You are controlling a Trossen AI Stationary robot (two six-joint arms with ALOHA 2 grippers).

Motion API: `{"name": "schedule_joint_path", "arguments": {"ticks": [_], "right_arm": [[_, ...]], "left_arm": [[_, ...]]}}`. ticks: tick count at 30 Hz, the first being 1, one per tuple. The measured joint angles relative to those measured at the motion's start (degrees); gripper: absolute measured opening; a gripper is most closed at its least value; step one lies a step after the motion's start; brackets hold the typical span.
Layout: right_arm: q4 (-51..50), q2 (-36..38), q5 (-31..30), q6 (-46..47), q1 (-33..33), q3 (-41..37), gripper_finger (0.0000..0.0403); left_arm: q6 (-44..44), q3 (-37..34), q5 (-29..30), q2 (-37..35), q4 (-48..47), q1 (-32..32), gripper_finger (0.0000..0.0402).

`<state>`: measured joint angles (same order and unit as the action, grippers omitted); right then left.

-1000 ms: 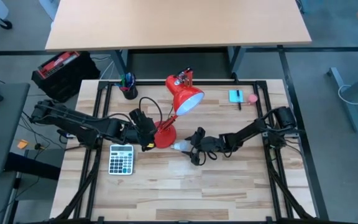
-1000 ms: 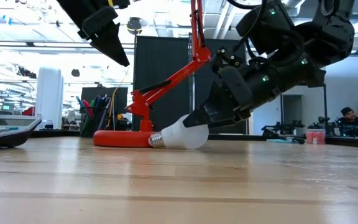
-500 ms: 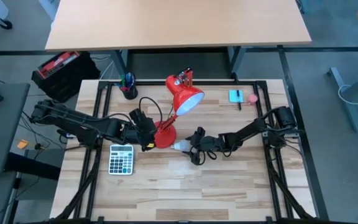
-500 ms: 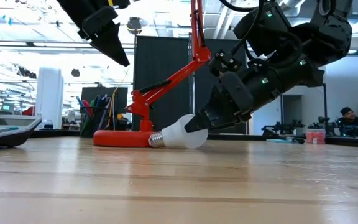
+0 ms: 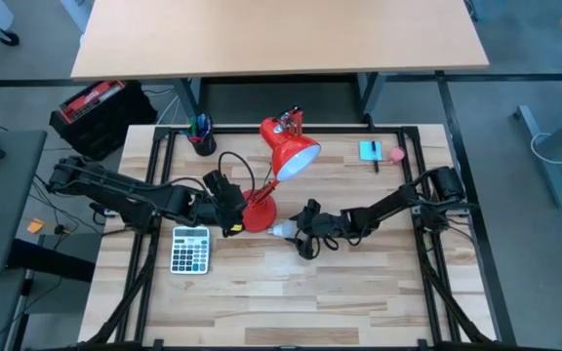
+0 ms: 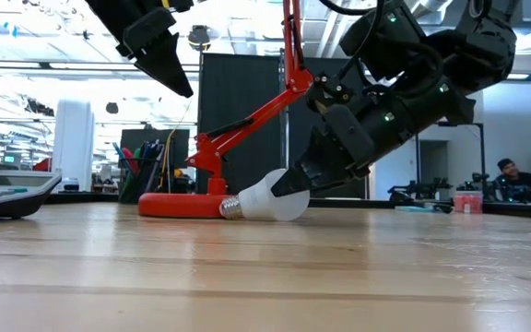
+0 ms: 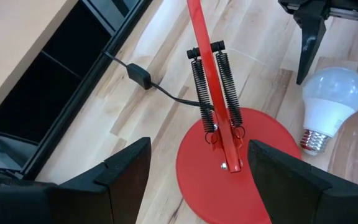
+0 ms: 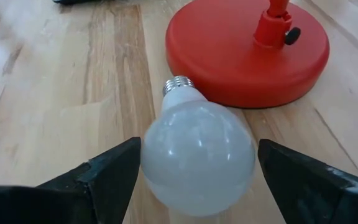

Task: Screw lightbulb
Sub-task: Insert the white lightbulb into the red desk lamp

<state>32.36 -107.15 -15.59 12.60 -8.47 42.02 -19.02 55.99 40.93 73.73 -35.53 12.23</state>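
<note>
The pale white lightbulb (image 5: 281, 230) lies on its side on the table, its screw base (image 8: 177, 83) pointing at the red desk lamp's round base (image 5: 259, 214). My right gripper (image 8: 199, 149) is open and low at the table. Its fingers (image 8: 114, 169) stand on either side of the bulb's round end (image 6: 279, 198); I cannot tell whether they touch it. My left gripper (image 5: 232, 213) is open and empty, held above the table (image 6: 166, 66) over the lamp base (image 7: 229, 171), with the lamp's sprung lower arm (image 7: 213, 87) in front of it. The lamp's cone shade (image 5: 297, 156) points to the near right.
A calculator (image 5: 190, 250) lies near the left gripper. A pen cup (image 5: 201, 136) stands at the far left, and a blue note (image 5: 370, 150) and a pink piece (image 5: 396, 153) lie at the far right. The lamp's black cord (image 7: 139, 75) runs behind the base. A person (image 6: 507, 171) sits beyond the table.
My right gripper has edged a little lower. The bulb has stayed where it lay.
</note>
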Motion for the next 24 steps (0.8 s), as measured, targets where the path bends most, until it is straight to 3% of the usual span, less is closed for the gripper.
{"name": "schedule_joint_path", "arguments": {"ticks": [11,24], "right_arm": [[-0.4,0.0,0.5,0.8,0.0,0.0,0.0328],[-0.7,0.0,1.0,0.9,0.4,0.0,0.0270]], "left_arm": [[0.1,0.0,0.0,0.0,0.2,0.0,0.0260],[0.6,0.0,0.0,0.0,0.6,-0.2,0.0260]]}}
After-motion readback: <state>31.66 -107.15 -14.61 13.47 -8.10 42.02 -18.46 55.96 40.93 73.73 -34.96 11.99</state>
